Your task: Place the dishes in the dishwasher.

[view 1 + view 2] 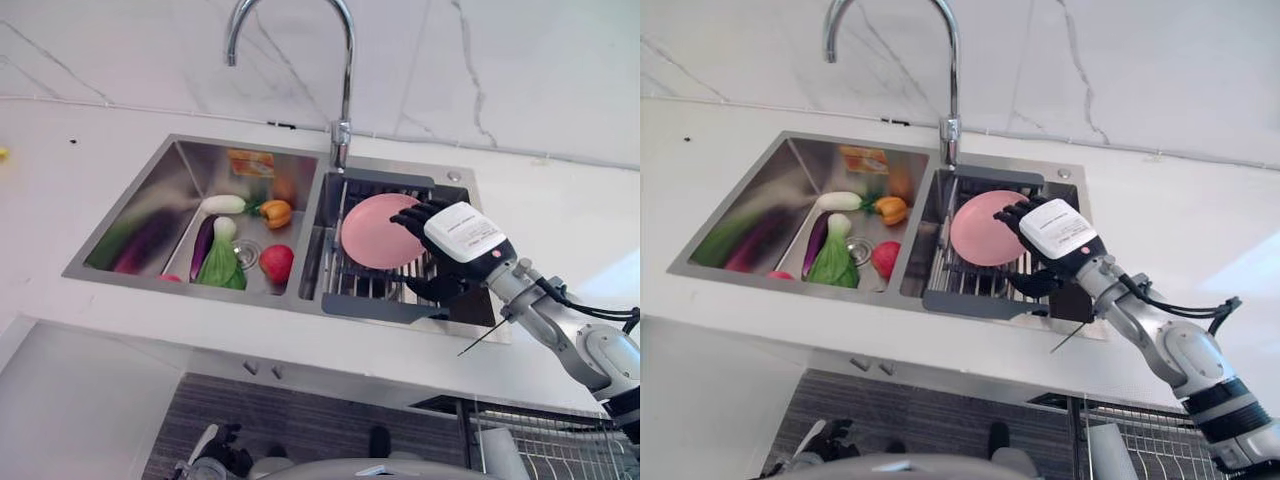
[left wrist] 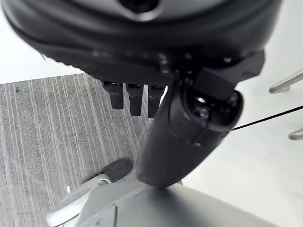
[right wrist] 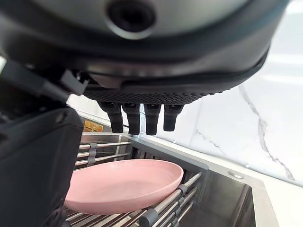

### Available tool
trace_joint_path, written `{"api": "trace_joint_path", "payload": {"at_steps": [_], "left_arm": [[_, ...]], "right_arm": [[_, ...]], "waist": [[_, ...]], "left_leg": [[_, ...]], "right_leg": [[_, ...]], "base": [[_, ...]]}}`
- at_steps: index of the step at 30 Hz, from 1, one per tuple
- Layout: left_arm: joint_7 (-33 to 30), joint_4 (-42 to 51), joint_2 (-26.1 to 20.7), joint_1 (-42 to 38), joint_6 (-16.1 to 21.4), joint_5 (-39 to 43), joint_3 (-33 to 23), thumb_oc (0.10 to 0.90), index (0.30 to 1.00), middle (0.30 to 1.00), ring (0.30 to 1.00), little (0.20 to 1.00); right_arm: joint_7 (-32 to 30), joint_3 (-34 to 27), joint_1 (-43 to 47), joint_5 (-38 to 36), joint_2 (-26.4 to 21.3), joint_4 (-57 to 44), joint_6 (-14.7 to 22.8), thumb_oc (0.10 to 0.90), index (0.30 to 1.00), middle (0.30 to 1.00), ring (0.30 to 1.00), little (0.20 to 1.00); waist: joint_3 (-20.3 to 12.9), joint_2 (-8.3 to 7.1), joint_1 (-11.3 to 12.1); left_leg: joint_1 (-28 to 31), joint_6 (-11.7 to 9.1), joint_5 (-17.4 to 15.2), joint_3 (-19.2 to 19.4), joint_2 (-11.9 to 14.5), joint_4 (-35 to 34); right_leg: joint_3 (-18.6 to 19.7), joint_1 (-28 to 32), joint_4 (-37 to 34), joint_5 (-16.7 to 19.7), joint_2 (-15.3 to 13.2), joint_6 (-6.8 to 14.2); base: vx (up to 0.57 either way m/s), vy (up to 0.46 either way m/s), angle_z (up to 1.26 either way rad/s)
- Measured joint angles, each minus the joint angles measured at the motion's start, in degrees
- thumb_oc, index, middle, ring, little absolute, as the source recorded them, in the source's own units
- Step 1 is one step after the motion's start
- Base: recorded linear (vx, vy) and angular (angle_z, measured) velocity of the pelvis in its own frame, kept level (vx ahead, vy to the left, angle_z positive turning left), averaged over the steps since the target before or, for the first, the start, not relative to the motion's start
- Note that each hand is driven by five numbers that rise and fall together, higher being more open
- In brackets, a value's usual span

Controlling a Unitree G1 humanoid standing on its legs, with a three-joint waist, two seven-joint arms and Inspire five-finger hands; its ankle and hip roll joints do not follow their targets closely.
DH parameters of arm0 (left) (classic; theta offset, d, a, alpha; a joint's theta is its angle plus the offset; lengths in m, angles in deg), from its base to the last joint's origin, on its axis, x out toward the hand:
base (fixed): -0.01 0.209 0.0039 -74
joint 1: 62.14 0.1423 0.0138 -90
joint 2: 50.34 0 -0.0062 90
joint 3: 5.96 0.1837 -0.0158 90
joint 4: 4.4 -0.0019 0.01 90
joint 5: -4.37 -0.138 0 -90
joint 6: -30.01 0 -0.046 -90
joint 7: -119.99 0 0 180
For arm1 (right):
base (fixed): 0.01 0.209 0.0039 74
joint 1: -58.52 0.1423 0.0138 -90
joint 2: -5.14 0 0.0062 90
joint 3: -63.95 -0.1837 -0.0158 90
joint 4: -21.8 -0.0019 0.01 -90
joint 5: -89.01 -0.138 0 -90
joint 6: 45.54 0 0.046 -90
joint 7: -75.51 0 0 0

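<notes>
Right hand [image 1: 432, 232] is hovering w/ fingers straight and apart, thumb low, around the pink plate [image 1: 378, 231] lying on the sink rack [image 1: 372, 287], not clamping yet, so I'd be closing on the rim evenly before lifting.
</notes>
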Motion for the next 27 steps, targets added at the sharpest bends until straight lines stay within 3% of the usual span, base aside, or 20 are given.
{"api": "trace_joint_path", "payload": {"at_steps": [15,21,27], "left_arm": [[-0.8,-0.2,-0.1,0.4,0.0,0.0,0.0,0.8,0.9,0.9,0.9,0.9],[-1.7,-0.2,-0.4,0.5,0.0,0.1,-1.0,0.8,0.9,0.9,0.9,0.9],[-2.3,-0.2,-0.2,0.6,0.1,0.2,-0.9,0.8,0.9,0.9,0.9,0.9]], "right_arm": [[-5.9,0.5,0.3,13.4,0.3,5.7,-2.8,0.8,0.9,0.9,0.9,0.9],[-9.6,1.9,1.1,15.7,6.4,12.4,-7.3,0.8,0.9,0.9,0.9,0.9],[-11.6,4.3,2.6,17.4,8.5,17.5,-9.7,0.8,0.9,0.9,0.9,0.9]], "waist": [[0.2,-0.75,0.6],[-0.5,-1.88,1.7],[-0.6,-1.91,3.1]], "left_leg": [[0.1,0.0,0.0,-1.1,-0.2,0.0],[-0.1,0.1,0.0,-1.1,-0.3,0.0],[-0.2,0.3,0.2,-1.7,-0.7,0.0]], "right_leg": [[-0.9,0.7,0.2,-0.4,-0.3,0.1],[-0.9,0.7,0.1,-0.4,-0.3,0.1],[-1.6,0.8,0.1,-0.4,-0.8,0.1]], "base": [[0.0,0.001,0.04],[0.0,0.0,0.0],[0.0,0.002,0.06]]}}
